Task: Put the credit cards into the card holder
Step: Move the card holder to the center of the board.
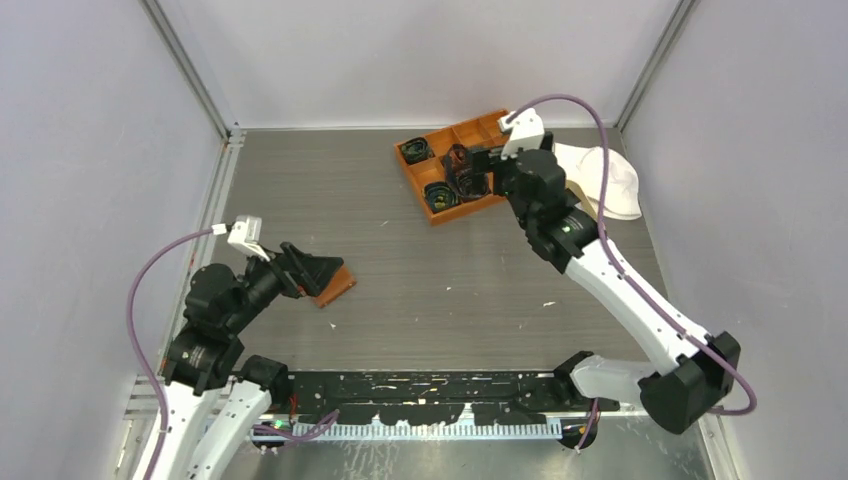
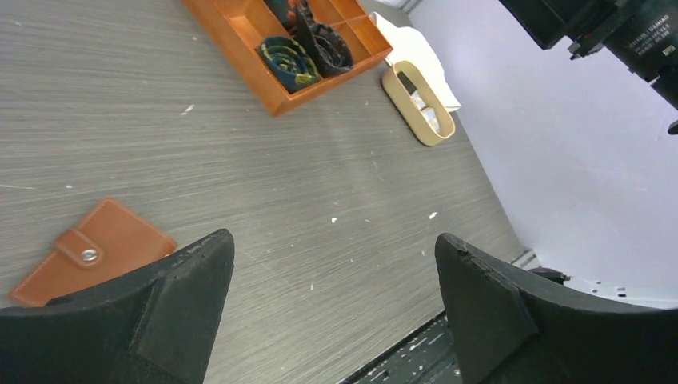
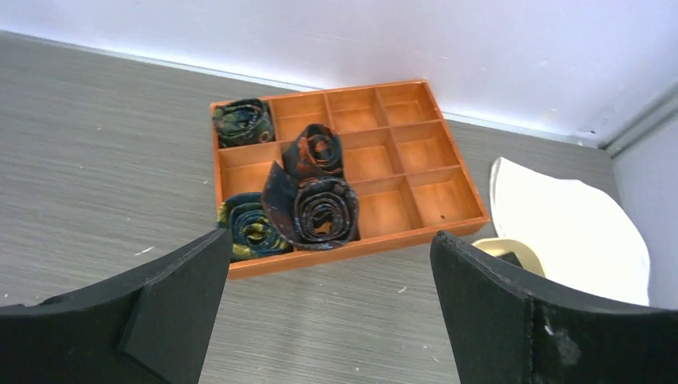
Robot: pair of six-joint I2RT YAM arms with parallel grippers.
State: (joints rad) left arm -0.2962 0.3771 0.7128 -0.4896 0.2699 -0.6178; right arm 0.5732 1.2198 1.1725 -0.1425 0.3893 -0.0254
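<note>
The brown leather card holder (image 2: 92, 252) lies shut on the table, snap button up, just left of my left gripper's left finger; it also shows in the top view (image 1: 340, 285). My left gripper (image 2: 332, 244) is open and empty, high over the table (image 1: 318, 272). The credit cards, one black (image 2: 408, 82) and pale ones (image 2: 429, 118), stand in a beige oval tray (image 2: 400, 94) at the far right. My right gripper (image 3: 329, 240) is open and empty, hovering before the orange box (image 1: 478, 170). The tray's rim (image 3: 496, 246) peeks past its right finger.
An orange compartment box (image 3: 352, 252) holds several rolled ties (image 3: 320, 210) at the back of the table; it also shows in the top view (image 1: 478, 130) and the left wrist view (image 2: 240, 44). A white cloth (image 3: 568, 224) lies to its right, by the wall (image 1: 615, 185).
</note>
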